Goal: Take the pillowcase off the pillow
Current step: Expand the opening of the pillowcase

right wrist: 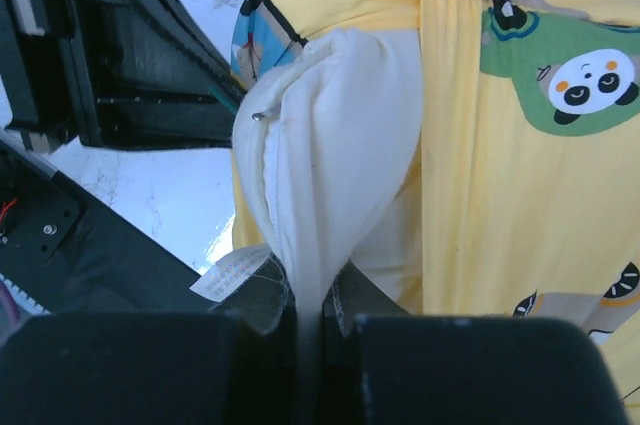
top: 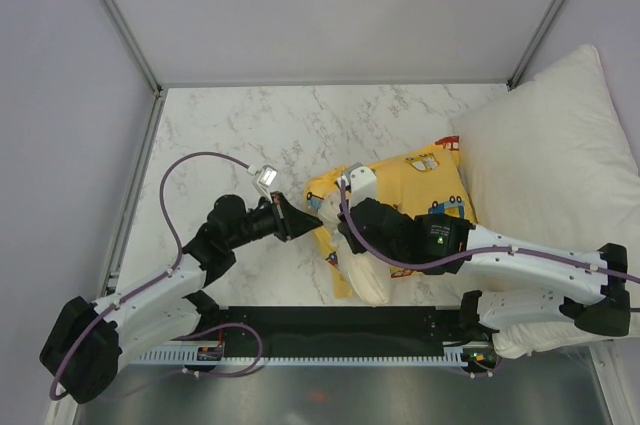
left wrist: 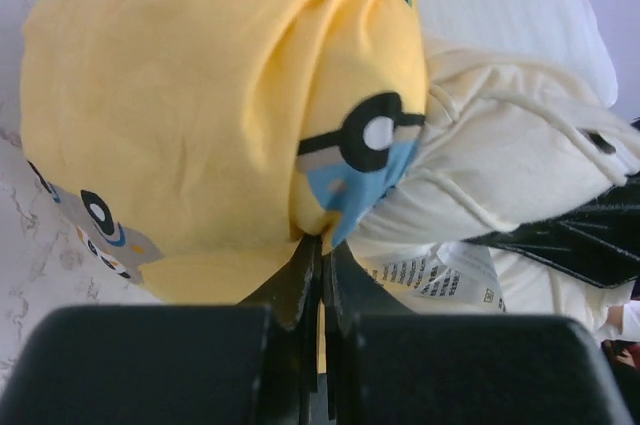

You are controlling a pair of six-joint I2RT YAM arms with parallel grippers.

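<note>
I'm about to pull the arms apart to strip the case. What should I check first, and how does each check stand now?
1. Left end effector shut on the pillowcase: ok, yellow fabric is pinched.
2. Left pinch holds case only, no pillow inside the fold: cannot tell.
3. Right end effector shut on the pillow: ok, its cream end runs into the closed jaws.
4. Pillow started out of the case: ok, a cream end is exposed at the opening.
5. Large white pillow apart from the case: not ok, it lies against the case's right edge.
</note>
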